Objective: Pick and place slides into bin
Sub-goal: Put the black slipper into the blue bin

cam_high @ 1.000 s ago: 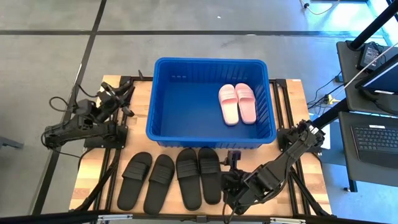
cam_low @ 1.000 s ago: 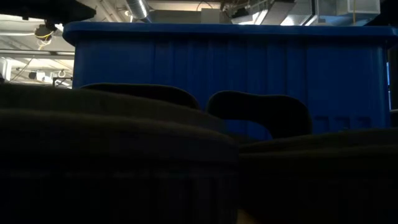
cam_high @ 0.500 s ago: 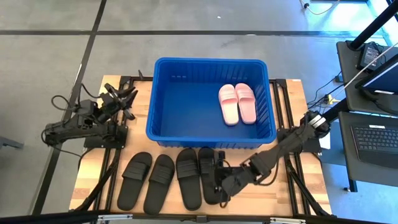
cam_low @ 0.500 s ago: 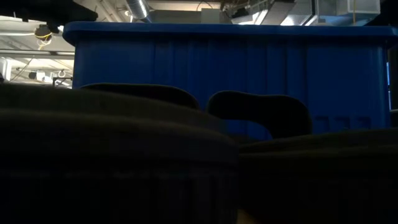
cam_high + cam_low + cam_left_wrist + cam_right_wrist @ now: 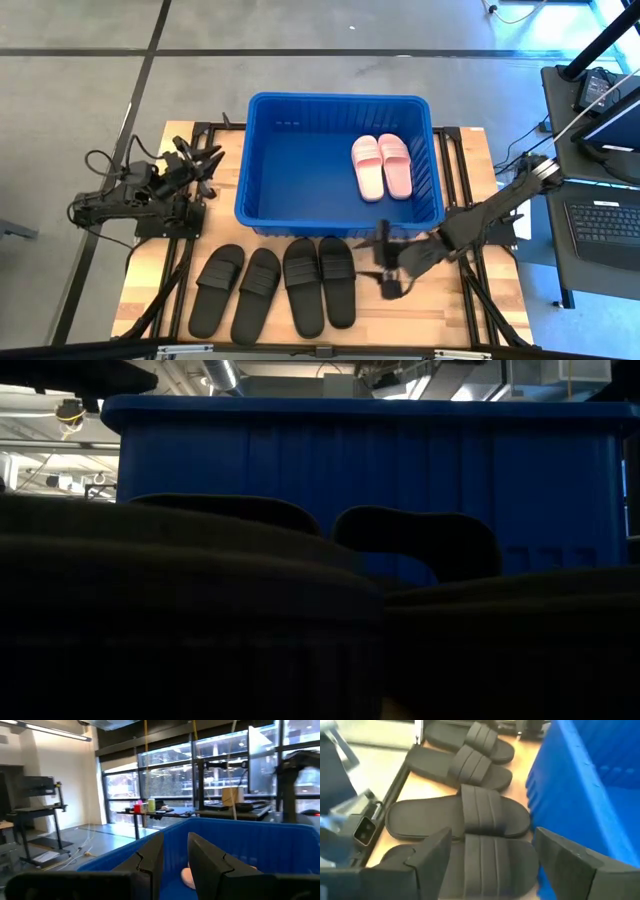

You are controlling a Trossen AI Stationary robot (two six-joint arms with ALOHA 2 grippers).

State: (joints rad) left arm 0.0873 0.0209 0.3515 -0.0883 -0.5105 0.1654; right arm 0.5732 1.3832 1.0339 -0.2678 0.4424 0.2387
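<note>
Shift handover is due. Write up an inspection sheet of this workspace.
Surface: wooden table on a dark frame.
Job's things: blue bin holds two pink slides; four black slides lie in a row on the table before it.
Clutter: nothing seen.
Grippers: right gripper beside the rightmost black slide, jaws open, empty; left gripper left of the bin, jaws open, empty.
Cables: loops by the left arm's base.
Surroundings: concrete floor, laptop at right.

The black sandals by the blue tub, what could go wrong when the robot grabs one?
The four black sandals lie packed side by side, so the open right pincer might nudge a neighbour or pinch two straps. The blue tub wall stands right beside them, so a lifted sandal could catch on its rim.
</note>
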